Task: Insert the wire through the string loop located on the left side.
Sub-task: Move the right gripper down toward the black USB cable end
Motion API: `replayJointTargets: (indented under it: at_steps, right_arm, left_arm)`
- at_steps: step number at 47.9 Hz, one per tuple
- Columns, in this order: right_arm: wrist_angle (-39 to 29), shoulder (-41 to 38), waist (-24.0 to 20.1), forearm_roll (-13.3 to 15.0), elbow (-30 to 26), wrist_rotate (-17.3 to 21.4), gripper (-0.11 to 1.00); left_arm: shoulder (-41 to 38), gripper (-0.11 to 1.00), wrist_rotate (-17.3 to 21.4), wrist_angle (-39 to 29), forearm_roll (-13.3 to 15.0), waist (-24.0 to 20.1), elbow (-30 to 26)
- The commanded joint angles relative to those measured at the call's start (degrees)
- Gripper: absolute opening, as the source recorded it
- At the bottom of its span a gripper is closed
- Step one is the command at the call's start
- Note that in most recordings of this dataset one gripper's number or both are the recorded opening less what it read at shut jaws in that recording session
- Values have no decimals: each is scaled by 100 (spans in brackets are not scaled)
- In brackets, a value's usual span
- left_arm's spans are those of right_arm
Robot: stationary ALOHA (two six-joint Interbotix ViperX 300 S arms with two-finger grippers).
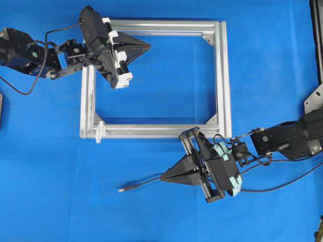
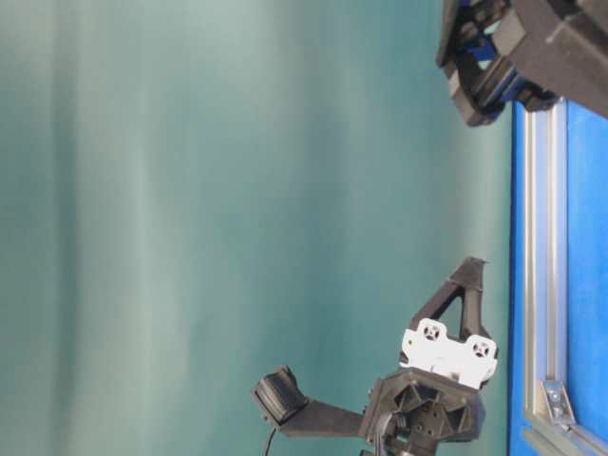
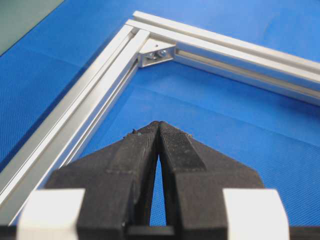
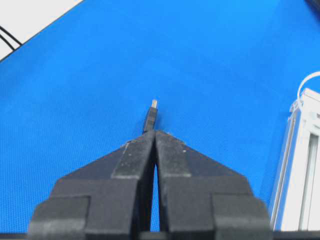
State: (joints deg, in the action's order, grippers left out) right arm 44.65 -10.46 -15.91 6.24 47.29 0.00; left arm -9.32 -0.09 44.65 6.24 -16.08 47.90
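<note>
My right gripper [image 1: 162,177] is closed, empty, near the plug-tipped wire [image 1: 144,182]; thin, light, limp, so a hold near the stiff plug suits; my left gripper [image 1: 148,46] is closed, empty; the string loop [image 4: 306,84] sits at the frame corner [image 1: 98,130].

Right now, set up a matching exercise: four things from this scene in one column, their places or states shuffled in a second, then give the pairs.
1. left gripper
2. right gripper
3. wire plug
4. string loop

A. on the frame corner
B. shut, above the frame's inside
C. lying on the blue cloth
D. shut, below the frame

Pairs: 1-B, 2-D, 3-C, 4-A
</note>
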Motion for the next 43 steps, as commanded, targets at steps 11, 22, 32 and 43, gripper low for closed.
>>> replayJointTargets:
  at_steps: [11, 22, 32, 43]
  right_arm:
    - [-149, 325, -158, -18, -105, 255, -2]
    - [-167, 325, -158, -18, -70, 422, -2]
    - [-246, 316, -158, -70, -79, 624, 6]
    - [-404, 299, -158, -352, -97, 677, 69]
  left_arm:
    - [272, 0, -26, -44, -123, 62, 0]
    - [264, 0, 0, -44, -132, 62, -18]
    - [264, 0, 0, -44, -132, 62, 0]
    - [272, 0, 0, -44, -132, 62, 9]
